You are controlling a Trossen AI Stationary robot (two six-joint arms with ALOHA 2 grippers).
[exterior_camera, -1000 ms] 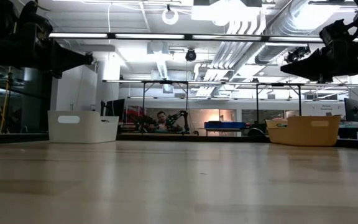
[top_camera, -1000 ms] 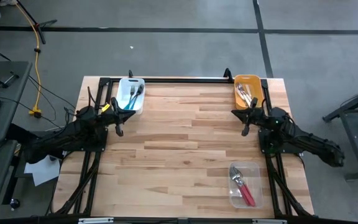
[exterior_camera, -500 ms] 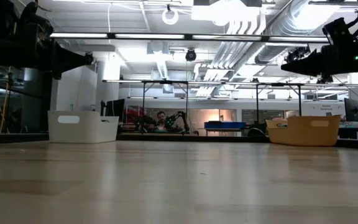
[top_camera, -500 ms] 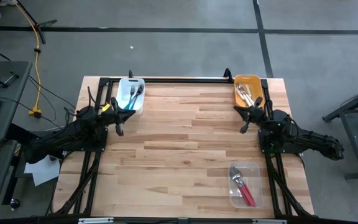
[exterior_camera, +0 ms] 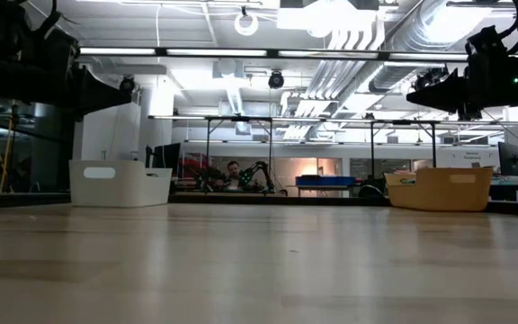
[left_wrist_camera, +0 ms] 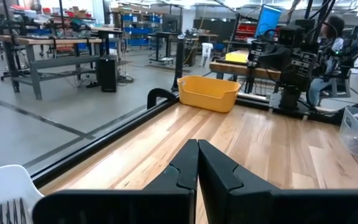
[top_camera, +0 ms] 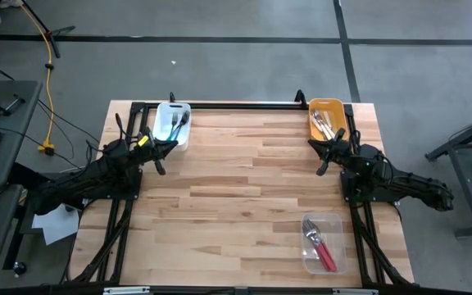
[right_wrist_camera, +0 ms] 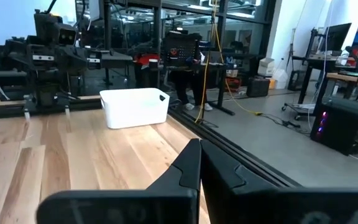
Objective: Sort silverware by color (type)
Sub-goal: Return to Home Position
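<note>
Teal-handled forks (top_camera: 175,124) lie in the white bin (top_camera: 173,109) at the far left. Pale-handled forks (top_camera: 324,123) lie in the orange bin (top_camera: 326,103) at the far right. Red-handled forks (top_camera: 323,251) lie in the clear bin (top_camera: 322,223) near the right edge. My left gripper (top_camera: 161,157) hovers shut above the table just near of the white bin, whose corner with fork tines (left_wrist_camera: 8,208) shows in the left wrist view. My right gripper (top_camera: 323,161) hovers shut just near of the orange bin. Both hold nothing.
The wooden tabletop (top_camera: 244,188) lies between the arms, ringed by a black frame rail (top_camera: 244,104) along the far edge. Both arms hang high above the wood in the low view. A person (exterior_camera: 232,171) sits at a bench in the room beyond.
My left gripper has shifted slightly toward the far edge, turning its fingers toward the table's right, and ended closer to the white bin. My right gripper has shifted slightly toward the far edge. Both stayed shut. No fork or bin has moved.
</note>
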